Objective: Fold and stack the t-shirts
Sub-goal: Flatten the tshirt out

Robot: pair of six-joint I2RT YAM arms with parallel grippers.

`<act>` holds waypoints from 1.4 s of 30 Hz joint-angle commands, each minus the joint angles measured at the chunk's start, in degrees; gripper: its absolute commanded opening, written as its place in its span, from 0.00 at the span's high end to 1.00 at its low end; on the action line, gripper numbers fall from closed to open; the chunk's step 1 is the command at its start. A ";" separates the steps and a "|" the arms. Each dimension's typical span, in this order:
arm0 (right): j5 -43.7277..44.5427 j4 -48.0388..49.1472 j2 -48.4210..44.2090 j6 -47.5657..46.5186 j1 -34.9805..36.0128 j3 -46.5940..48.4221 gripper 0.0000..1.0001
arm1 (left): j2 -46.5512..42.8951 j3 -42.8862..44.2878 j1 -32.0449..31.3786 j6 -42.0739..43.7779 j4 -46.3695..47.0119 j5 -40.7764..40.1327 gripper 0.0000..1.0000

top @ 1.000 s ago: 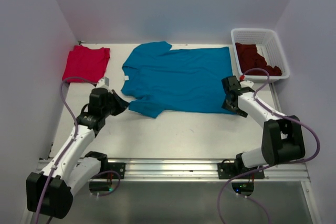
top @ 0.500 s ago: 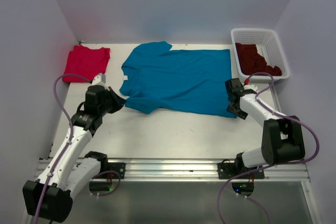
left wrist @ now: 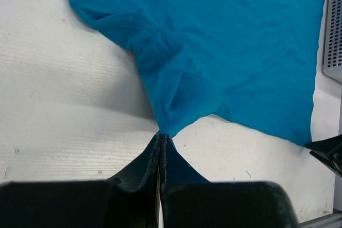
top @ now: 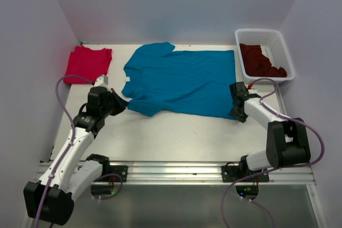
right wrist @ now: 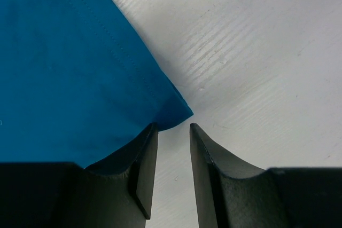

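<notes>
- Left hand [left wrist: 160,141] clamped on a sleeve of the teal t-shirt [left wrist: 214,41]; right hand [right wrist: 173,132], fingers apart, at its hem corner.
- White grained desk [top: 176,132], pale walls [top: 176,4] on three sides.
- Teal t-shirt spread flat mid-desk; red t-shirt [top: 87,63] folded at the far-left corner.

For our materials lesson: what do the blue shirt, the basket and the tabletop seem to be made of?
The blue shirt: soft matte cloth, wrinkled, with stitched hem. The basket: likely white moulded plastic, going by its lattice walls. The tabletop: white, matte, faintly grained; perhaps painted wood or laminate.
</notes>
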 commanded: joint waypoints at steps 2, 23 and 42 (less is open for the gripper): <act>1.13 2.29 -1.25 1.82 -0.27 -1.31 0.66 | 0.21 0.23 0.01 0.65 0.59 0.38 0.99; 1.39 7.92 4.65 1.91 -0.19 -3.42 1.00 | -0.50 1.29 0.01 0.91 -1.61 -0.23 0.98; 3.94 -1.40 -14.16 -1.16 -0.18 0.97 1.00 | -2.16 2.61 -0.07 -0.23 -2.93 0.29 0.98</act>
